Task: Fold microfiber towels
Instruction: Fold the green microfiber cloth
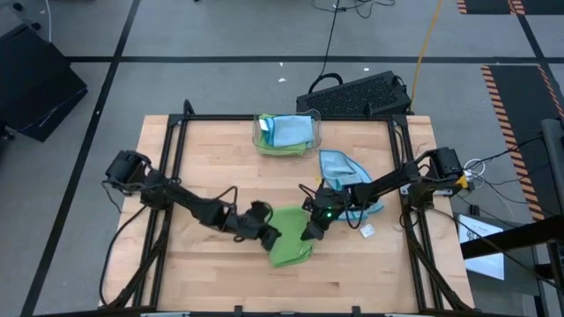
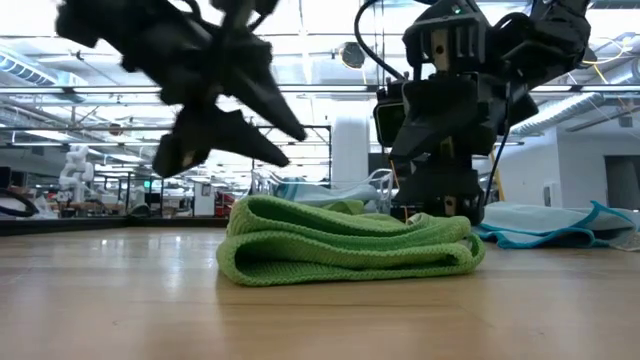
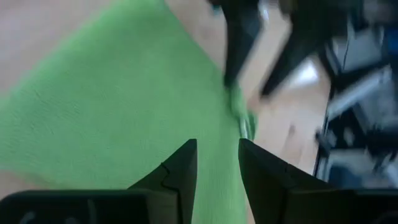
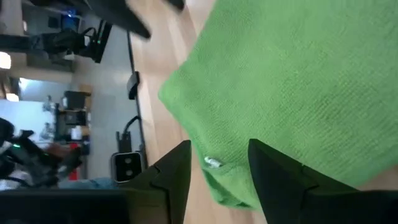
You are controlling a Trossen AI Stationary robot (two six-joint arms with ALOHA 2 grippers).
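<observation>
A: Where is the towel they work on now?

B: The green microfiber towel (image 1: 291, 246) lies folded in layers on the table (image 1: 211, 158), low in the middle of the high view. In the low view it is a thick bundle with rounded edges.

A: And the two hands?

B: The left hand (image 1: 269, 236) is at the left edge of the green towel, just above it. Its fingers (image 3: 180, 171) stand a little apart and nothing is between them. The right hand (image 1: 311, 231) is at the upper right corner of the same towel. Its fingers (image 4: 177, 171) are also apart, wider, with only the cloth and the small white tag (image 4: 212, 162) showing below them. I judge that neither hand holds the towel.

A: What could go wrong from here?

B: I think the fold is loose. The layers are soft and puffy, so if one finger catches the top layer while it moves off, the bundle can open again. Also both hands are very near each other over one small cloth, so they could hit each other.

A: Other towels?

B: A light blue towel (image 1: 339, 172) lies crumpled on the right side of the table, near the right arm, which could drag it. The clear bin (image 1: 286, 134) at the upper middle of the table holds more towels, blue over green. If the green bundle is lifted by one layer only, it may unfold on the way.
</observation>
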